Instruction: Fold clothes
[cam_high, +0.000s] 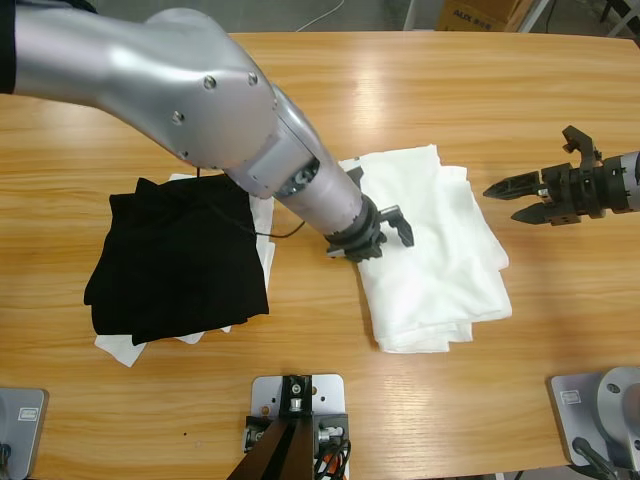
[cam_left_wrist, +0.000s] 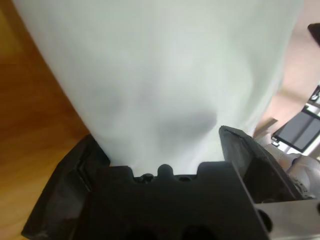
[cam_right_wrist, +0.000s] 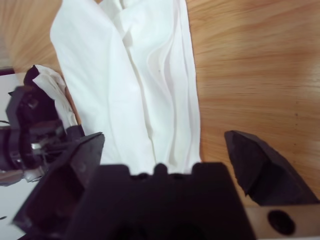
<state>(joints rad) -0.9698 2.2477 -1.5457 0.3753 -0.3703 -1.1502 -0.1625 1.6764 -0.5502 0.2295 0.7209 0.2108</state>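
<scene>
The clothes, a white T-shirt (cam_high: 440, 270), lie folded into a rough rectangle right of the table's middle. My left gripper (cam_high: 372, 240) is low over the shirt's left edge, jaws spread and open. In the left wrist view the white fabric (cam_left_wrist: 160, 65) fills the space between and beyond the left gripper (cam_left_wrist: 157, 140); nothing is pinched. My right gripper (cam_high: 508, 201) hovers open over bare wood just right of the shirt, pointing at it. The right wrist view shows the shirt (cam_right_wrist: 135, 75) ahead of the right gripper (cam_right_wrist: 165, 137), with the left gripper (cam_right_wrist: 30, 130) at its far side.
A folded black garment (cam_high: 180, 260) lies at the table's left on a white cloth (cam_high: 120, 350) that peeks out beneath it. The left arm's large silver elbow (cam_high: 180, 80) covers the upper left. Bare wooden table (cam_high: 560, 320) surrounds the shirt.
</scene>
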